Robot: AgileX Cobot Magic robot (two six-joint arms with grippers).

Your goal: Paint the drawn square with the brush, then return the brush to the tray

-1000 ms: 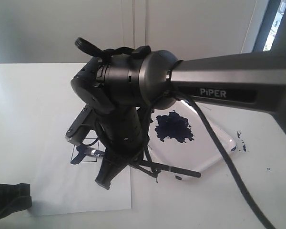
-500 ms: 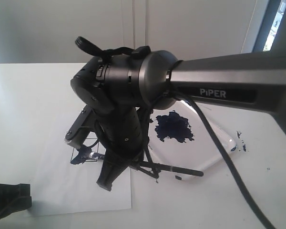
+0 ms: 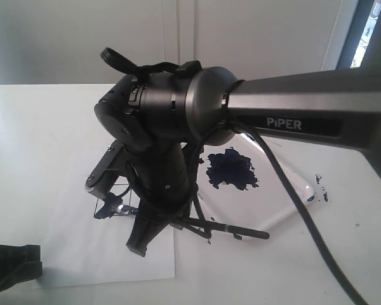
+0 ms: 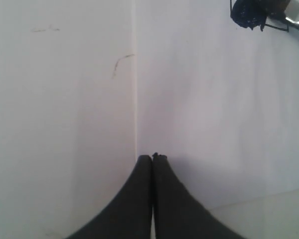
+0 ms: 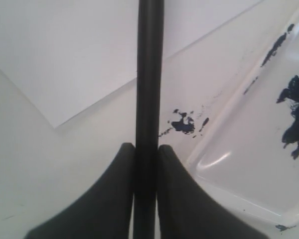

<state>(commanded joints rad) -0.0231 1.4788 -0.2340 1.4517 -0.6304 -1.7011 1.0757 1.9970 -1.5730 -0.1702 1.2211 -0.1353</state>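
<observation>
**Q:** What do the jaws of the right gripper [image 5: 146, 147] hold?

**A:** They are pinching the black handle of the brush [image 5: 149, 74], one jaw on each side.

**Q:** Where does the brush lie?

**A:** Exterior view: its head is at the drawn square [image 3: 114, 208], smeared dark blue, on the paper sheet [image 3: 82, 254]. The handle runs off between 3 and 4 o'clock, and its free end is just beside the tray's near rim. The arm hides the middle of it.

**Q:** And the tray [image 3: 292, 190]?

**A:** It rests on the surface [image 3: 38, 127] at 3 o'clock from the square and carries a dark blue paint blotch [image 3: 228, 168].

**Q:** The left gripper [image 4: 152, 158]?

**A:** Its jaws are pressed together with nothing between them.
</observation>
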